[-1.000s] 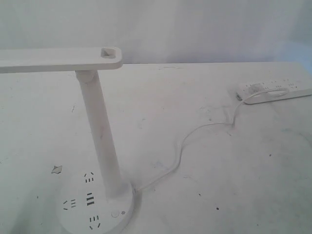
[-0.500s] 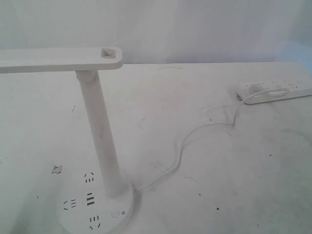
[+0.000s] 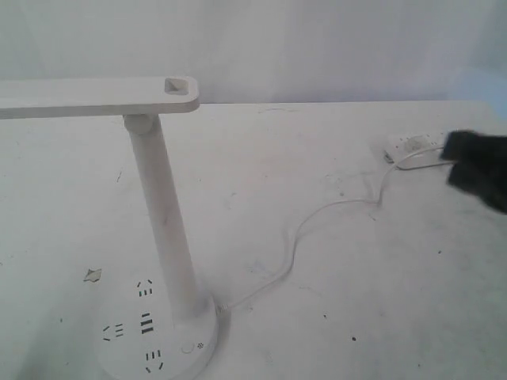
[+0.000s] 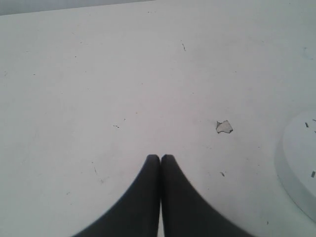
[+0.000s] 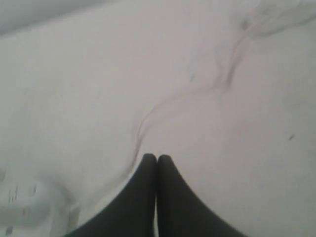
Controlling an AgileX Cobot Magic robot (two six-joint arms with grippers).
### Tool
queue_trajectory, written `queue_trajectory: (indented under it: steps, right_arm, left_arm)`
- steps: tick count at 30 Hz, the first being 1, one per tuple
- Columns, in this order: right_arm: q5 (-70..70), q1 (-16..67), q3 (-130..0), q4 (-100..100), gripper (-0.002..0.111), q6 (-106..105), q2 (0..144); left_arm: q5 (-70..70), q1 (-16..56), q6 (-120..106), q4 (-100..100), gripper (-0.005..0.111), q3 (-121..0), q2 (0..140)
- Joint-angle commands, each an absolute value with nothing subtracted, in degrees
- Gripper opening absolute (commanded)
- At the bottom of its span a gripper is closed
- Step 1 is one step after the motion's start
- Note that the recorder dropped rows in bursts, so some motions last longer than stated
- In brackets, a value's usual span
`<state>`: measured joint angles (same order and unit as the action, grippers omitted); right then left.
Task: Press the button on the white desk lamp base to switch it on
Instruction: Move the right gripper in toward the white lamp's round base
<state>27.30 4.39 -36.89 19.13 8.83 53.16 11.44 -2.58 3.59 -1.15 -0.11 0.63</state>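
The white desk lamp (image 3: 162, 222) stands at the front left of the table, its long head bar (image 3: 95, 95) reaching left. On its round base (image 3: 127, 355), the tiny ringed button (image 3: 187, 347) sits near the stem foot, beside dark socket slots. My right gripper (image 3: 467, 162) is a dark blur at the far right, far from the base; its wrist view shows it (image 5: 157, 157) shut and empty above the table. My left gripper (image 4: 160, 157) is shut and empty over bare table, with the base's edge (image 4: 301, 168) off to one side.
A white cord (image 3: 317, 218) snakes from the lamp base to a power strip (image 3: 408, 145) at the back right, now partly behind the right gripper. The cord (image 5: 168, 103) shows blurred ahead of the right fingers. A chipped spot (image 3: 93, 275) marks the table left of the base.
The right gripper has come into the exterior view from the right edge, covering most of the power strip. The lamp and cord have not moved.
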Motion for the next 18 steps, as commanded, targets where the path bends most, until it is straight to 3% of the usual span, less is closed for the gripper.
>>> queue_trajectory:
  steps: [1,8,18]
  right_arm:
    - [40.09,5.16,-39.98,49.60,0.000,-28.25,69.44]
    - [63.47,5.16,-40.74,79.98,0.000,-60.58,91.28]
    - [67.48,13.91,-40.74,91.07,0.000,-73.25,103.09]
  left_arm:
    - [11.53,-2.71,3.59,-0.89,0.000,0.00,0.70]
    - [11.53,-2.71,3.59,-0.89,0.000,0.00,0.70]
    - [11.53,-2.71,3.59,-0.89,0.000,0.00,0.70]
